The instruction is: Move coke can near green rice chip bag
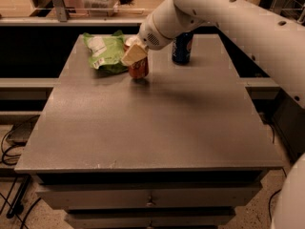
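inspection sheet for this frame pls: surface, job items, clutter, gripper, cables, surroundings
surface: grey table, matte, no spills seen.
job's things: coke can upright at the back left of the table, just right of the green rice chip bag, which lies flat and crinkled. I cannot tell whether they touch.
clutter: one dark blue can standing further right, apart from both.
grippers: gripper at the coke can's top, opening to let go of it, with the arm reaching in from the right.
cables: loose cables on the floor at the left, and one more by the table's right side.
surroundings: drawers under the tabletop, a shelf behind the table.
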`<state>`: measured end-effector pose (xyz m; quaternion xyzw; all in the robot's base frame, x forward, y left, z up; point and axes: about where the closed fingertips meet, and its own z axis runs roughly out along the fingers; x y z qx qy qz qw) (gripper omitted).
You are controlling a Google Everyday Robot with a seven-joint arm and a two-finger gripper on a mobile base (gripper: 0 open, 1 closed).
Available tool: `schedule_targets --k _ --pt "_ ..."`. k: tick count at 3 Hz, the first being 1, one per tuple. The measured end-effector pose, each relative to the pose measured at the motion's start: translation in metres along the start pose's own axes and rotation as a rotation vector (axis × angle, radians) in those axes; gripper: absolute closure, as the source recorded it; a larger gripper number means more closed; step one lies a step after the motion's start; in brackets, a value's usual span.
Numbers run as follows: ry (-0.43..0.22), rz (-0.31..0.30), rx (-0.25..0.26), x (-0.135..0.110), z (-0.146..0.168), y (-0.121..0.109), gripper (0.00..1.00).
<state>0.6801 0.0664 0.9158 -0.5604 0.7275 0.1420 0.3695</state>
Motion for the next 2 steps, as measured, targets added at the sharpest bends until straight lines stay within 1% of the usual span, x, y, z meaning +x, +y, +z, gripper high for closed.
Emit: schedule_targets --k 1,2 --pt "-0.001 0.000 -0.003 -0.0003 0.0015 0.0010 0.00" --pt "-0.001 0.000 -0.003 -0.0003 0.0016 0.0010 0.00"
